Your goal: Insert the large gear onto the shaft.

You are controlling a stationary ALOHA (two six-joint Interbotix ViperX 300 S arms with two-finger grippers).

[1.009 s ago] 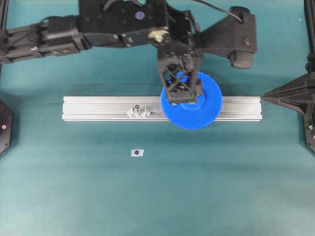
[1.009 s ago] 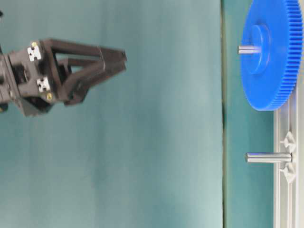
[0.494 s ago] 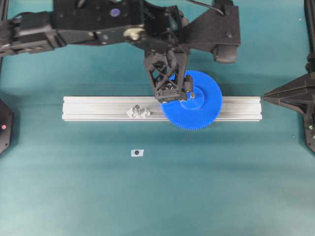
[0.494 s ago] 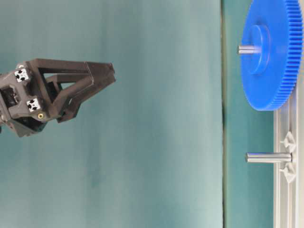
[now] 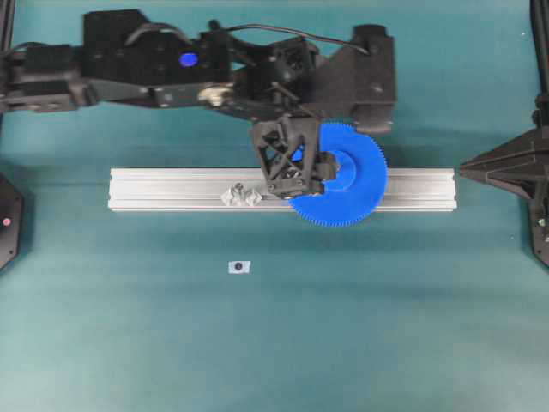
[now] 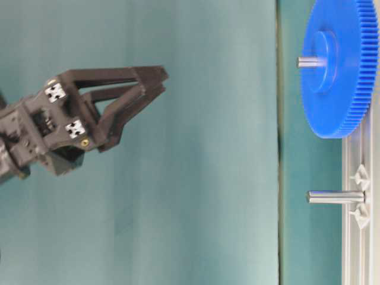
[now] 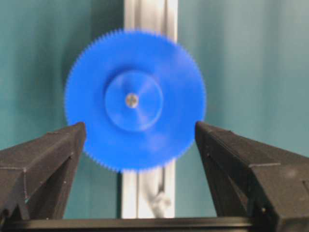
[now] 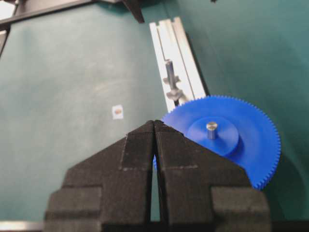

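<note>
Large gear [image 5: 341,187]: seated flat on the rail [image 5: 171,189], shaft [image 8: 211,129] poking through its hub
Left gripper [image 7: 140,145]: jaws spread wide, empty, clear above the gear
Right gripper [image 8: 154,126]: fingers pressed together, empty

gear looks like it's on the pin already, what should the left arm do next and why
Probably keep backing the open left gripper away. The large gear lies flat on the aluminium rail with a metal shaft poking up through its hub, and the fingers stand clear of its rim, so nothing seems left to hold.
</note>
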